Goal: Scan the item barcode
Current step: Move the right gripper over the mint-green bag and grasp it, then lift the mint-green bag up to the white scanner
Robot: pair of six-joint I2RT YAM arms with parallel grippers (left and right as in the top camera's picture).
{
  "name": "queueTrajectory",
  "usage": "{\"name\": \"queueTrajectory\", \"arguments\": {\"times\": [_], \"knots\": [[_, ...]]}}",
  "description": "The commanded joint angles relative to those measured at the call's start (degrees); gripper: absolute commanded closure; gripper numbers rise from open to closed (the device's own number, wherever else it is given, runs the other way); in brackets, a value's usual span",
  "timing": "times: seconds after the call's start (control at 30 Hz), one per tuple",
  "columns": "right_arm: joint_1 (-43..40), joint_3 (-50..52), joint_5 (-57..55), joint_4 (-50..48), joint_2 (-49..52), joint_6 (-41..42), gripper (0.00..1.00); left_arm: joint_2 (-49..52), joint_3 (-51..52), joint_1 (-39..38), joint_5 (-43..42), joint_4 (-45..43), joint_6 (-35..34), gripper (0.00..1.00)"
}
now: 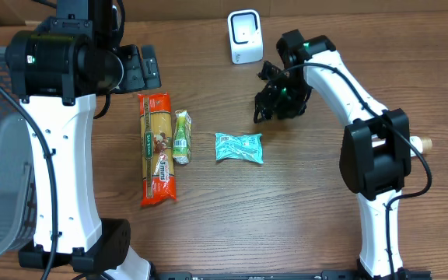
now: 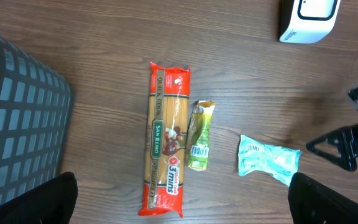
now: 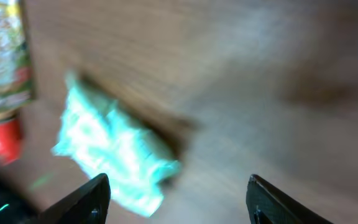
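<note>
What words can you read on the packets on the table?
"SAN REMO": on the green label of the pasta packet.
"3mins": lower down on the same packet.
The green sachet: print too small to read.
The teal packet: print too blurred to read.
The white scanner: writing too small to read.

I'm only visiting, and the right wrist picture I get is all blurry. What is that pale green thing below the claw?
Observer: A mint-green packet, lying flat on the wooden table. The right claw is open and not touching it.
Operator: Is anything else lying there?
Observer: Yes, a long red pasta pack with a small green sachet beside it.
Operator: Where would things get scanned?
Observer: A white scanner stands at the far side of the table.
</note>
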State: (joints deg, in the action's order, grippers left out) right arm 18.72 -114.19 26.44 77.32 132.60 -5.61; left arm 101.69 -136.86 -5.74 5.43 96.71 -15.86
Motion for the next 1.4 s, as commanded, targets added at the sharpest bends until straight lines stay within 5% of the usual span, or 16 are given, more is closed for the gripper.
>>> {"name": "queueTrajectory", "arguments": {"times": [0.0, 0.5, 0.57, 0.63, 0.67, 1.0, 1.37], "knots": [[0.4, 2.1, 7.8, 0.5, -1.4, 1.9, 0.27, 0.2, -0.1, 0.0, 0.5, 0.1, 1.1, 0.0], [6.2, 17.2, 10.7, -15.2, -1.3, 18.8, 0.34, 0.2, -0.1, 0.0, 0.5, 0.1, 1.1, 0.0], [6.8, 17.2, 8.2, -15.6, -1.3, 21.9, 0.51, 0.2, -0.1, 0.0, 0.5, 0.1, 1.1, 0.0], [6.8, 17.2, 7.0, -15.6, -1.3, 23.6, 0.88, 0.2, -0.1, 0.0, 0.5, 0.1, 1.1, 0.0], [6.8, 17.2, 7.1, -15.8, -1.3, 23.6, 0.95, 0.2, -0.1, 0.0, 0.5, 0.1, 1.1, 0.0], [6.3, 15.6, 6.6, -16.9, -4.7, 17.8, 0.96, 0.2, -0.1, 0.0, 0.5, 0.1, 1.1, 0.0], [6.3, 15.4, -6.5, -17.4, -16.8, 12.8, 0.96, 0.2, -0.1, 0.0, 0.5, 0.1, 1.1, 0.0]]}}
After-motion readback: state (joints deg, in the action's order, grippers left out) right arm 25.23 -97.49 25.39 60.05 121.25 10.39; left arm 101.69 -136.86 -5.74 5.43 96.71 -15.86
